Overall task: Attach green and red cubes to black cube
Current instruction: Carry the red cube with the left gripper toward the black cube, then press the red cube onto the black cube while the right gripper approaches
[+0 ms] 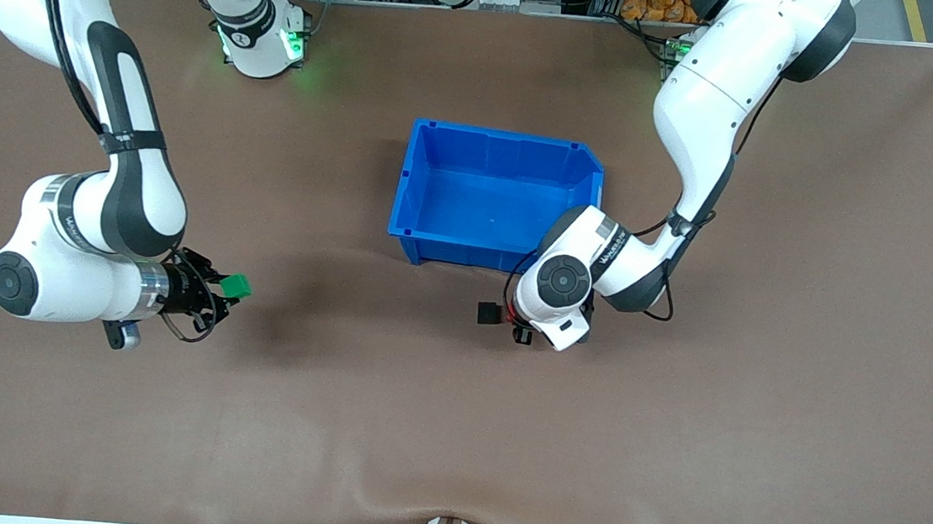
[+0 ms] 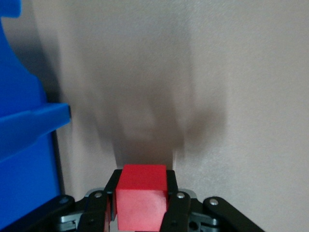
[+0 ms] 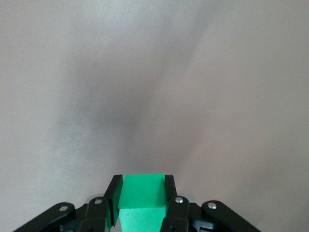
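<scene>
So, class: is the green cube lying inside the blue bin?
No. The green cube is clamped in the right gripper over bare table, well away from the bin.

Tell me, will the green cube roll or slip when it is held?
Probably not: the green cube has flat faces, and the right gripper clamps two of them squarely. It looks rigid and matte, so likely grippy. It seems small and light.

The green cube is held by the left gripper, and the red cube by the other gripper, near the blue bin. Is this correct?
Not quite. The green cube is held by the right gripper, as the right wrist view shows. The red cube is in the other one, the left gripper, near the blue bin.
</scene>
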You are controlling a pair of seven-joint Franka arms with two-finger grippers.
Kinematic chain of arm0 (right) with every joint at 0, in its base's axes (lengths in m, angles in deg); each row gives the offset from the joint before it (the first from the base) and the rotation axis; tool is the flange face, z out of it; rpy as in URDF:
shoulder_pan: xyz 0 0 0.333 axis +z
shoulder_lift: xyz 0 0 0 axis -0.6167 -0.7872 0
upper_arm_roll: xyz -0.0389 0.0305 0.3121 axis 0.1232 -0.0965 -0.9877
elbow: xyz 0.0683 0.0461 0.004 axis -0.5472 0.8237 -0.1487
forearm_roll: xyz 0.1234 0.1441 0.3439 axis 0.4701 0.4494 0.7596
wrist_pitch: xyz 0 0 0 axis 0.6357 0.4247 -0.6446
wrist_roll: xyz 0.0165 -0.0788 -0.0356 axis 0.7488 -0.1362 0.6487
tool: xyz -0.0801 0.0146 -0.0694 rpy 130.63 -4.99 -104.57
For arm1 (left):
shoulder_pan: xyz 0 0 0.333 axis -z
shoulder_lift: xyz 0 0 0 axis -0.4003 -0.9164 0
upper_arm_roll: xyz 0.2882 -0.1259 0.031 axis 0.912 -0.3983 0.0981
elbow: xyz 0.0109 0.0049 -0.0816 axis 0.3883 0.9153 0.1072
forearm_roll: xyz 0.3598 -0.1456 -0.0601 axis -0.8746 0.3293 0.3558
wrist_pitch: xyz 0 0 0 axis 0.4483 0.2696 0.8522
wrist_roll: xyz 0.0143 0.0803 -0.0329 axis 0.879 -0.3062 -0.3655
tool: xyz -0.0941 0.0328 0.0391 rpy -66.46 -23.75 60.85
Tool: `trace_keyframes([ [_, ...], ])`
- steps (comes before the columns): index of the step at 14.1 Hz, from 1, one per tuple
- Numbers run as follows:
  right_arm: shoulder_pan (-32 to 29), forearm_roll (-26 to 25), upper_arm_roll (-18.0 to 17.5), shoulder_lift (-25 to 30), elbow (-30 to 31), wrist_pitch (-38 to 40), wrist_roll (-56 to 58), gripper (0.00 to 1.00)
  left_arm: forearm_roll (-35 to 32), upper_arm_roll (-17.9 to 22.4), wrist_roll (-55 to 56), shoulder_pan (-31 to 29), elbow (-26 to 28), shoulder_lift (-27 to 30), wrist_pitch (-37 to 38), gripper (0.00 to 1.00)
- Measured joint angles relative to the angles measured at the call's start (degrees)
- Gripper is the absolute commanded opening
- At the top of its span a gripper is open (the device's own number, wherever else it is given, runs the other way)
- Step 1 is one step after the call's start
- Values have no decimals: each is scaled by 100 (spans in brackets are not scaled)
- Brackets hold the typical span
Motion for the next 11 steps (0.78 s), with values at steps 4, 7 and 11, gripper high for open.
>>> trace_keyframes([
  [4, 276, 42, -2, -73, -8, -545, -1050, 0, 5, -1, 193, 102, 0, -33, 10, 0],
  [7, 538, 54, -2, -218, -128, -897, -1850, 0, 5, 3, 228, 106, -1, -68, -48, 0],
  [11, 743, 64, -3, -349, -278, -1258, -2498, 0, 5, 6, 307, 142, -1, -87, -229, 0],
])
